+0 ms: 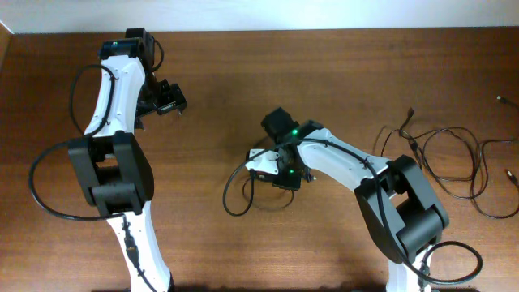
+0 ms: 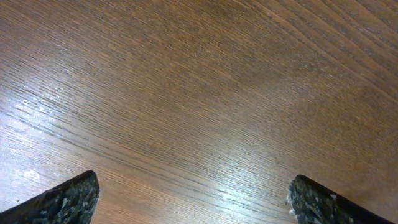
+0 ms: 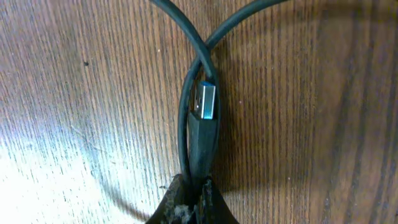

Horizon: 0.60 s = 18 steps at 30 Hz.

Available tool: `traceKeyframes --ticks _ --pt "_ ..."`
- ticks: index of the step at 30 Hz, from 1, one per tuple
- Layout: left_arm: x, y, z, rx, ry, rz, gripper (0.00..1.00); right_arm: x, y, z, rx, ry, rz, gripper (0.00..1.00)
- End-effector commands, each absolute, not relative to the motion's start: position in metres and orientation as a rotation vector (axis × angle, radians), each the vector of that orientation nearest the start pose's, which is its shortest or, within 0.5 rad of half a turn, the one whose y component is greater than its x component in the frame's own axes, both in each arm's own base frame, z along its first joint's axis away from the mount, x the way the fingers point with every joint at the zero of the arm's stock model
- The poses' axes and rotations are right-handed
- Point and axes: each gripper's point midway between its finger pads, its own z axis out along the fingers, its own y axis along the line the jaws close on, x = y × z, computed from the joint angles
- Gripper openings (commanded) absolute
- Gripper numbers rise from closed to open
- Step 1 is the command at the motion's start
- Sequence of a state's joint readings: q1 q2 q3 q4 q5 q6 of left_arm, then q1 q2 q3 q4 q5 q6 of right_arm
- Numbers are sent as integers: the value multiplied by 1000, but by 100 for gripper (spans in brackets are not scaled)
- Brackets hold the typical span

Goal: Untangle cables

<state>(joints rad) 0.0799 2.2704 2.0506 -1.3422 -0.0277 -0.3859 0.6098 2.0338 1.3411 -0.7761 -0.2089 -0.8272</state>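
Cable (image 3: 202, 134) clamped in right tool (image 3: 191, 202); left tool (image 2: 193, 198) spread apart above table (image 2: 199, 87).

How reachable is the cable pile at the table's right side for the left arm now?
Probably not. The left gripper hangs open at the far left, and the right arm stretches across the middle between it and the cable pile.

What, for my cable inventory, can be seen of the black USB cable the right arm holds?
The black USB cable is round and rubbery-looking, ending in a silver plug with a blue insert. Two strands cross just beyond the plug. It lies on the wooden table, and the right gripper pinches it behind the plug between its fingers.
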Motion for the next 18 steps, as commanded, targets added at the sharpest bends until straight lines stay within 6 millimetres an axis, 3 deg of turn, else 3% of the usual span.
traceKeyframes --ticks 1,5,8,10,12,14,18 --pt "445 43 78 -737 3024 59 99 297 256 7 -1877 2388 337 4" --pt "445 43 78 -736 3025 59 99 321 273 106 -1810 2301 317 4" --pt "445 43 78 -736 3025 59 99 332 265 155 -1782 2274 200 4" --pt "445 43 78 -737 3024 59 99 354 238 162 -1744 2291 -81 4" --pt "445 43 78 -737 3024 59 99 367 218 161 -1708 2325 -199 4" --pt "445 43 78 -737 3024 59 99 379 201 162 -1622 2377 -206 4" --pt "445 43 78 -737 3024 59 99 416 139 164 -1214 2567 -196 4"
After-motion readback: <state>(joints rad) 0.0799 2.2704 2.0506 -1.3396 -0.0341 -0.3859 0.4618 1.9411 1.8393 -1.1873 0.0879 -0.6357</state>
